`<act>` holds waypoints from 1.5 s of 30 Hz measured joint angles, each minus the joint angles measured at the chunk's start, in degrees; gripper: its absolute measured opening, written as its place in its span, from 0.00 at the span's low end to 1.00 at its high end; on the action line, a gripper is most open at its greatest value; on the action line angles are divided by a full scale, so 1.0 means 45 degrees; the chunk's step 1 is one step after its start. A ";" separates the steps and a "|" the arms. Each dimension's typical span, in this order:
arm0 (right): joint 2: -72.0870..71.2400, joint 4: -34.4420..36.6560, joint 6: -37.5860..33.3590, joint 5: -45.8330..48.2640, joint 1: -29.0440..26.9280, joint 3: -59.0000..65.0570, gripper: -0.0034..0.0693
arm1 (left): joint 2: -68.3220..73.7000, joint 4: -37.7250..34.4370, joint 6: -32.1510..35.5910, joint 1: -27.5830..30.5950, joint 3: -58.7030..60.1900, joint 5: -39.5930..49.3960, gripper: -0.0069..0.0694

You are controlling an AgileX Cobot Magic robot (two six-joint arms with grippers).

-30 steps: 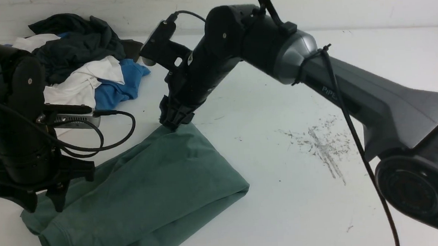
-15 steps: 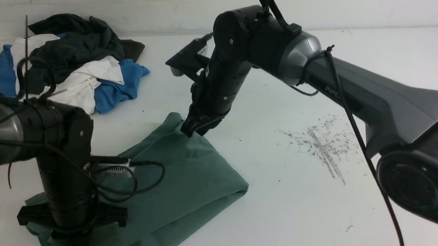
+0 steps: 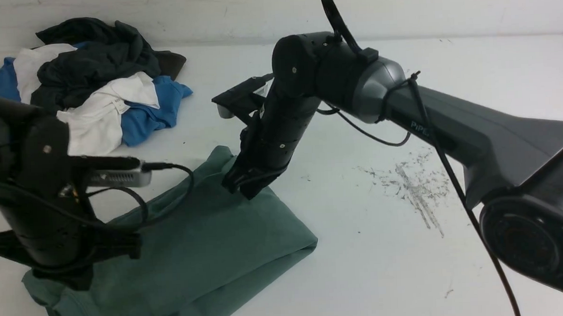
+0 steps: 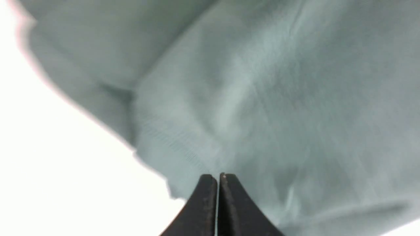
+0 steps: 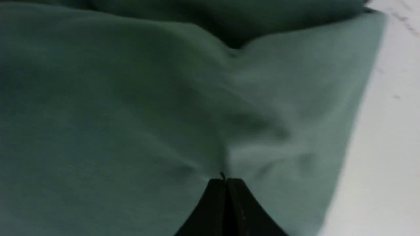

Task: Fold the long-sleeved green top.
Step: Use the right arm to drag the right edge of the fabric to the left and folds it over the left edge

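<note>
The green long-sleeved top (image 3: 209,246) lies partly folded. Both the left gripper (image 4: 218,178) and right gripper (image 5: 224,182) have jaws pressed together, neither pinching cloth. At least 1 fold seems left.

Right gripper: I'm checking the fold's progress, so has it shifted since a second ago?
Yes. The right gripper, shut and empty, now sits lower in the front view, farther from the clothes pile.

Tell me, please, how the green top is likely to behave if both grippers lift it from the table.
The green top will probably sag between the left gripper and right gripper: it is soft cloth. Its folded layers may slide apart. It looks light enough to lift.
</note>
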 joint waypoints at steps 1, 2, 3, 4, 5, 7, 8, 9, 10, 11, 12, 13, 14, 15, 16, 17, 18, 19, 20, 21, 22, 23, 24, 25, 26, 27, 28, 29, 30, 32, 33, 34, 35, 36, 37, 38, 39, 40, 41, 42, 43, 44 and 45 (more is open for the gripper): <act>0.0000 0.0038 0.0000 -0.0012 0.0128 0.0000 0.03 | -0.0561 0.0135 -0.0013 0.0000 0.0002 0.0152 0.09; 0.0000 0.0043 0.0000 -0.0012 0.0248 0.0000 0.03 | -0.1109 0.0250 -0.0035 0.0000 0.0002 0.0256 0.09; 0.0000 -0.0051 0.0000 -0.0012 0.0525 0.0000 0.03 | -0.1967 0.0320 -0.0045 0.0000 0.0002 0.0403 0.09; 0.0000 -0.0088 0.0000 -0.0012 0.0525 0.0000 0.03 | -0.1967 0.0338 -0.0045 0.0000 0.0002 0.0418 0.09; 0.0015 -0.0187 0.0000 -0.0012 0.0679 0.0000 0.03 | -0.2473 0.0350 -0.0045 0.0000 0.0002 0.0458 0.09; 0.0103 -0.0514 0.0000 -0.0012 0.0856 0.0000 0.03 | -0.3222 0.0340 -0.0045 0.0000 0.0002 0.0481 0.09; 0.0278 -0.0908 0.0012 -0.0012 0.0971 0.0000 0.03 | -0.3878 0.0324 -0.0045 0.0000 0.0002 0.0527 0.09; 0.0430 -0.1244 0.0073 -0.0022 0.1003 0.0000 0.03 | -0.4165 0.0311 -0.0045 0.0000 0.0002 0.0579 0.09; 0.0611 -0.1649 0.0280 -0.0022 0.1003 0.0000 0.03 | -0.4541 0.0312 -0.0045 0.0000 0.0002 0.0657 0.09; 0.0639 -0.1723 0.0280 -0.0037 0.1003 0.0000 0.03 | -0.4598 0.0312 -0.0045 0.0000 0.0002 0.0704 0.09; 0.0813 -0.2188 0.0660 -0.0067 0.0988 0.0003 0.03 | -0.4964 0.0312 -0.0045 0.0000 0.0002 0.0825 0.09; 0.0853 -0.2388 0.1087 -0.0109 0.0937 0.0003 0.03 | -0.5223 0.0312 -0.0050 0.0000 0.0002 0.0973 0.09; 0.0853 -0.2468 0.1292 -0.0109 0.0899 0.0003 0.03 | -0.5403 0.0312 -0.0050 0.0000 0.0002 0.1070 0.09; 0.0853 -0.2504 0.1386 -0.0109 0.0877 0.0003 0.03 | -0.5437 0.0312 -0.0050 0.0000 0.0002 0.1096 0.09; 0.0842 -0.2506 0.1588 -0.0109 0.0721 0.0003 0.03 | -0.5721 0.0299 -0.0050 0.0000 0.0002 0.1194 0.09; 0.0842 -0.2506 0.1679 -0.0109 0.0624 0.0014 0.03 | -0.5820 0.0299 -0.0050 0.0000 0.0002 0.1194 0.09; 0.0842 -0.2506 0.1704 -0.0109 0.0576 0.0033 0.03 | -0.5879 0.0299 -0.0050 0.0000 0.0002 0.1194 0.09; 0.0842 -0.2493 0.1751 -0.0134 0.0326 0.0168 0.03 | -0.6149 0.0274 -0.0050 0.0000 0.0002 0.1205 0.09; 0.0842 -0.2492 0.1753 -0.0134 0.0296 0.0185 0.03 | -0.6179 0.0260 -0.0050 0.0000 0.0002 0.1219 0.09; 0.0813 -0.2325 0.1824 -0.0195 0.0092 0.0304 0.03 | -0.6399 0.0167 -0.0050 0.0000 0.0002 0.1232 0.09; 0.0795 -0.2222 0.1870 -0.0233 -0.0056 0.0399 0.03 | -0.6556 0.0104 -0.0062 0.0000 0.0002 0.1245 0.09; 0.0766 -0.1971 0.1896 -0.0276 -0.0170 0.0493 0.03 | -0.6762 0.0051 -0.0062 0.0000 0.0002 0.1274 0.09; 0.0753 -0.1764 0.1896 -0.0301 -0.0263 0.0534 0.03 | -0.6852 0.0021 -0.0062 0.0000 0.0002 0.1301 0.09; 0.0753 -0.1716 0.1896 -0.0316 -0.0263 0.0538 0.03 | -0.6879 0.0012 -0.0062 0.0000 0.0002 0.1312 0.09; 0.0740 -0.1546 0.1837 -0.0366 -0.0312 0.0609 0.03 | -0.7097 -0.0016 -0.0062 0.0000 0.0002 0.1374 0.09; 0.0714 -0.1618 0.1837 -0.0399 -0.0312 0.0661 0.03 | -0.7214 -0.0016 -0.0062 0.0000 0.0002 0.1427 0.09; 0.0693 -0.1738 0.1896 -0.0425 -0.0312 0.0729 0.03 | -0.7296 -0.0016 -0.0062 0.0000 0.0002 0.1468 0.09; 0.0674 -0.1757 0.1948 -0.0446 -0.0312 0.0746 0.03 | -0.7296 -0.0016 -0.0062 0.0000 0.0002 0.1487 0.09; 0.0580 -0.1947 0.2200 -0.0502 -0.0312 0.0904 0.03 | -0.7414 -0.0030 -0.0062 0.0000 0.0002 0.1554 0.09; 0.0406 -0.2305 0.2446 -0.0545 -0.0348 0.1251 0.03 | -0.7605 -0.0030 -0.0062 0.0000 0.0002 0.1721 0.09; 0.0272 -0.2414 0.2537 -0.0575 -0.0457 0.1519 0.03 | -0.7715 -0.0030 -0.0062 0.0000 0.0002 0.1802 0.09; 0.0250 -0.2416 0.2544 -0.0587 -0.0506 0.1565 0.03 | -0.7754 -0.0030 -0.0062 0.0000 0.0002 0.1815 0.09; 0.0057 -0.2427 0.2543 -0.0636 -0.0662 0.1946 0.03 | -0.7880 -0.0030 -0.0062 0.0000 0.0002 0.1829 0.09; -0.0127 -0.2414 0.2543 -0.0688 -0.0842 0.2318 0.03 | -0.7973 -0.0030 -0.0062 0.0000 0.0002 0.1843 0.09; -0.0163 -0.2410 0.2563 -0.0692 -0.0876 0.2384 0.03 | -0.7990 -0.0030 -0.0062 0.0000 0.0002 0.1843 0.09; -0.0372 -0.2413 0.2688 -0.0750 -0.1100 0.2789 0.03 | -0.8113 -0.0030 -0.0062 0.0000 0.0002 0.1853 0.09; -0.0632 -0.2425 0.2888 -0.0801 -0.1304 0.3273 0.03 | -0.8218 -0.0030 -0.0062 0.0000 0.0002 0.1872 0.09; -0.0820 -0.2451 0.3049 -0.0812 -0.1470 0.3613 0.03 | -0.8306 -0.0030 -0.0062 0.0000 0.0002 0.1872 0.09; -0.0856 -0.2449 0.3049 -0.0812 -0.1505 0.3680 0.03 | -0.8327 -0.0030 -0.0062 0.0000 0.0002 0.1872 0.09; -0.1193 -0.2485 0.3315 -0.0812 -0.1808 0.4249 0.03 | -0.8478 -0.0030 -0.0062 0.0000 0.0002 0.1877 0.09; -0.1229 -0.2481 0.3315 -0.0798 -0.1837 0.4310 0.03 | -0.8490 -0.0030 -0.0062 0.0000 0.0002 0.1877 0.09; -0.1482 -0.2604 0.3416 -0.0749 -0.2066 0.4771 0.03 | -0.8576 -0.0003 -0.0062 0.0000 0.0002 0.1923 0.09; -0.1548 -0.2639 0.3452 -0.0736 -0.2086 0.4828 0.03 | -0.8593 -0.0003 -0.0062 0.0000 0.0002 0.1923 0.09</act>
